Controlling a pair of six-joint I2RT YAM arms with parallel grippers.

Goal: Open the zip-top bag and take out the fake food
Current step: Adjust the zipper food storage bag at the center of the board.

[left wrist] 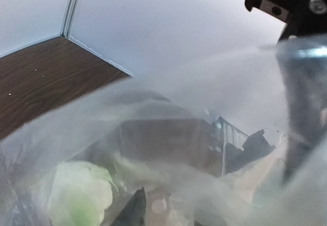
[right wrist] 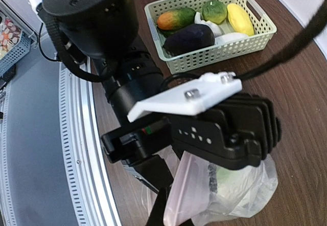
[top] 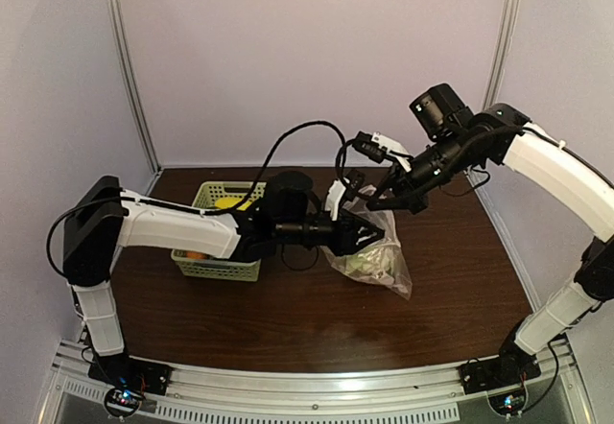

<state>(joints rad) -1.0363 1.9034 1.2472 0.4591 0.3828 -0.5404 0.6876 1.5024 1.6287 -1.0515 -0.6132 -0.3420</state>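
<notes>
The right gripper has its fingers closed on the top edge of the zip-top bag, and the film rises to its tips. The left gripper meets the bag from the left, just below that edge. Plastic lies across its wrist view, so I cannot tell whether its fingers are parted or pinching.

The bag is clear, crinkly plastic, milky where it folds, with small dark printed spots showing in the right wrist view. Its lower part sags onto the brown table near the middle, just to the right of the basket. Through the film shows a whitish-green lumpy piece of the fake food. Whatever else is inside is too blurred to name.

The pale green lattice basket stands on the table to the left of the bag, partly under the left arm in the top view. It holds more of the toy food:
- a dark purple eggplant at the front
- an orange-and-green piece behind the eggplant
- a round green piece beside that
- a yellow piece at the far end
- white pieces tucked between them
</notes>
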